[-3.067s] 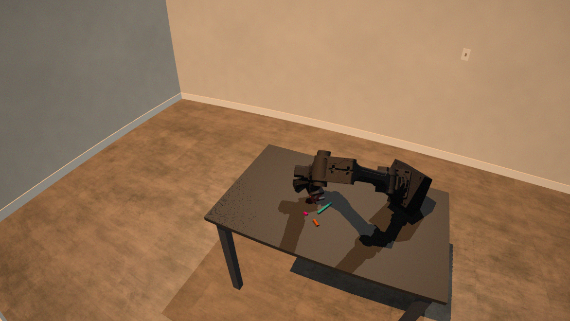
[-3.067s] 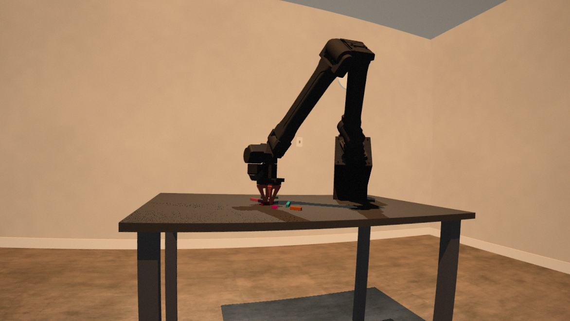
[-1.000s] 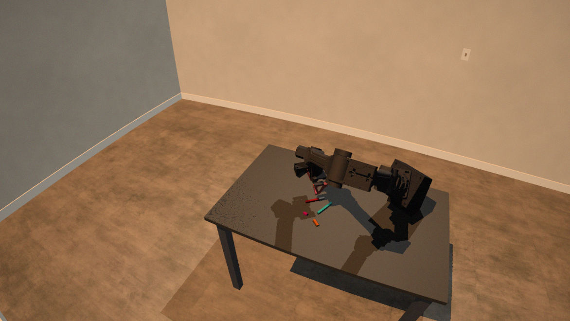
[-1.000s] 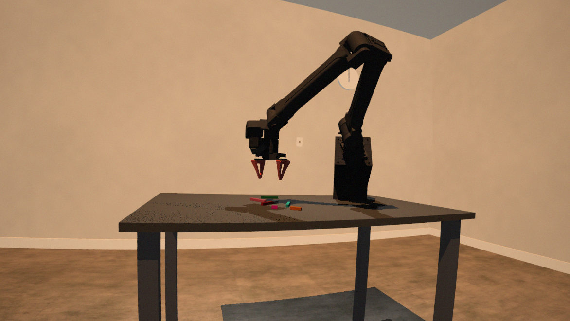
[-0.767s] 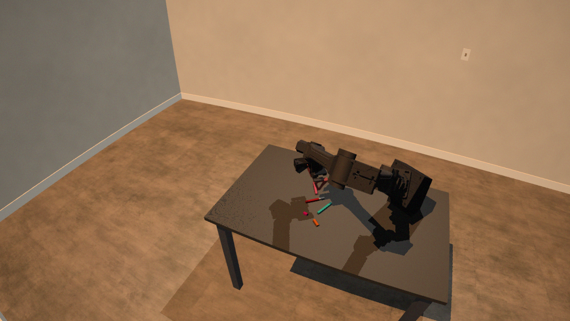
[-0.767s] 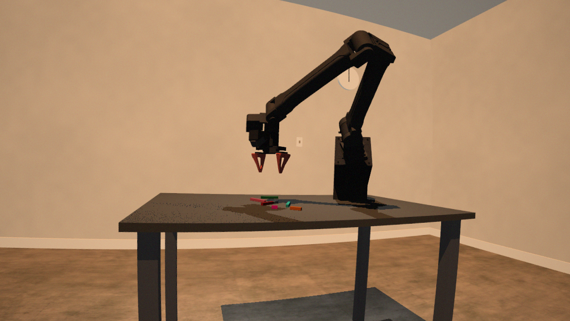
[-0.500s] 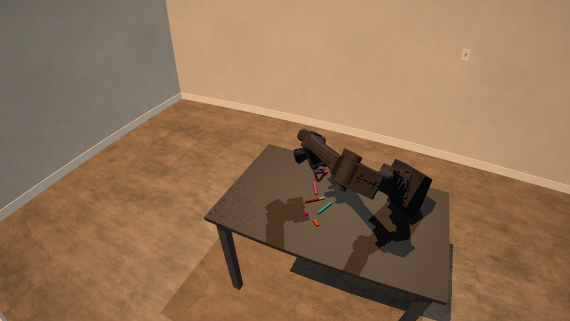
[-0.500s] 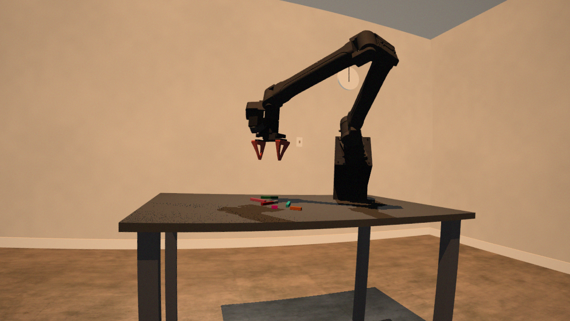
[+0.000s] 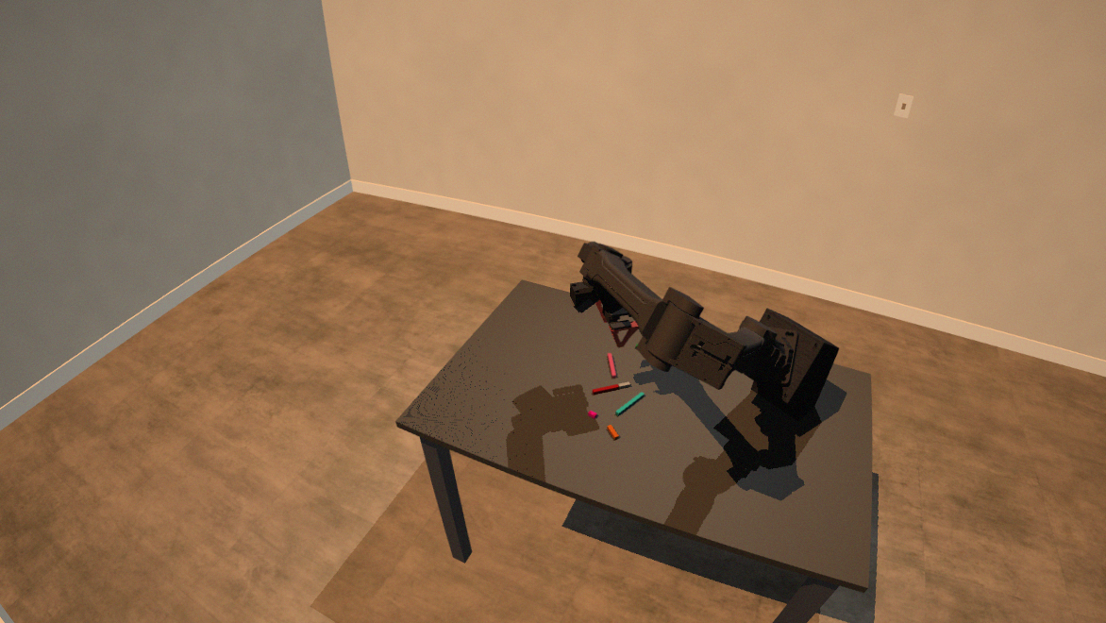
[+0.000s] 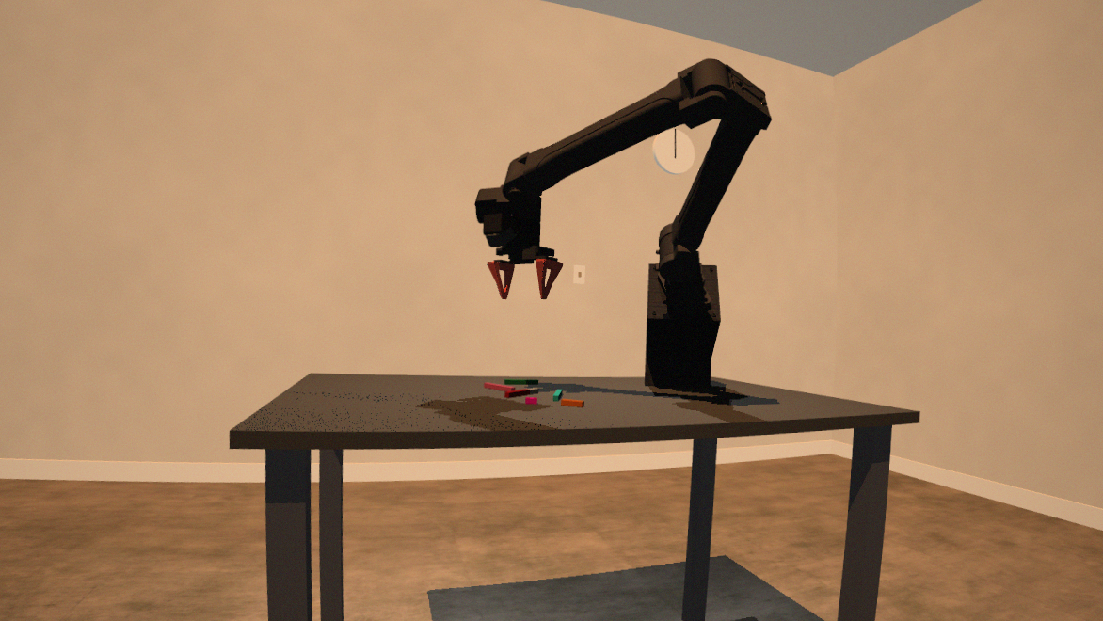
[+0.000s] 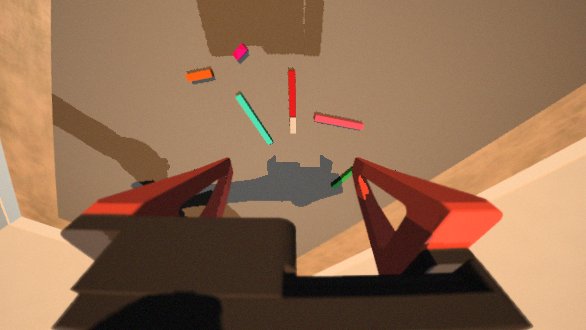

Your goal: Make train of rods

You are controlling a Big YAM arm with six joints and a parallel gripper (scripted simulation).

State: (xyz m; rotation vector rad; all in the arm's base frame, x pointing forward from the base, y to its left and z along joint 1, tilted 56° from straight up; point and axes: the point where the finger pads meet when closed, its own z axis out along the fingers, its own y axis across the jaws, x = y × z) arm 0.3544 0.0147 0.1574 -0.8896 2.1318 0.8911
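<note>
At one end of the red rod (image 9: 605,389) (image 10: 518,393) (image 11: 292,94), the grey rod (image 9: 624,385) (image 10: 533,390) (image 11: 293,125) lies in line. The turquoise rod (image 9: 629,403) (image 10: 557,394) (image 11: 254,118) and pink rod (image 9: 611,364) (image 10: 498,386) (image 11: 339,121) flank the red rod, both apart from it. Above the red rod, the gripper (image 9: 616,334) (image 10: 523,297) (image 11: 292,164) hangs with fingers spread, holding nothing.

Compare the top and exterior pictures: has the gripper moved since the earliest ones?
Yes: the gripper, then down at the table, is now well above its top.
</note>
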